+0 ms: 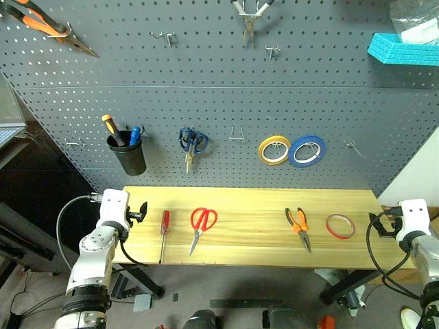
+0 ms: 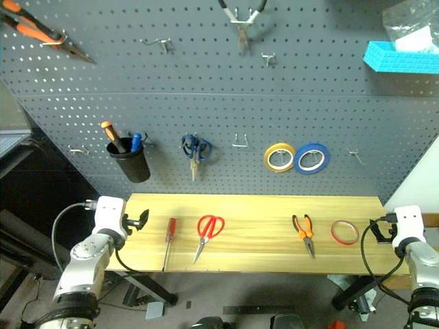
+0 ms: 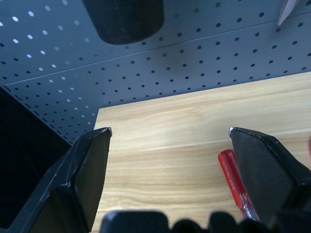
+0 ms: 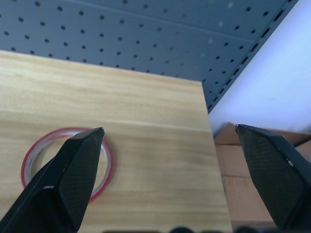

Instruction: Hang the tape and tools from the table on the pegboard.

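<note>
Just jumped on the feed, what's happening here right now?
Nothing has been picked up yet. The red-handled screwdriver, red scissors, orange-and-black pliers and red tape ring all lie flat on the table, in that order from the robot's left to its right. The left gripper hangs open at the table's left end near the screwdriver, and the right gripper is open at the right end beside the tape. The pegboard behind has free hooks.

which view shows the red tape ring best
The left eye view: the whole red tape ring lies flat on the table beside the pliers. The right eye view shows the same. The right wrist view shows it closer, but one finger of the open right gripper partly covers it.
</note>
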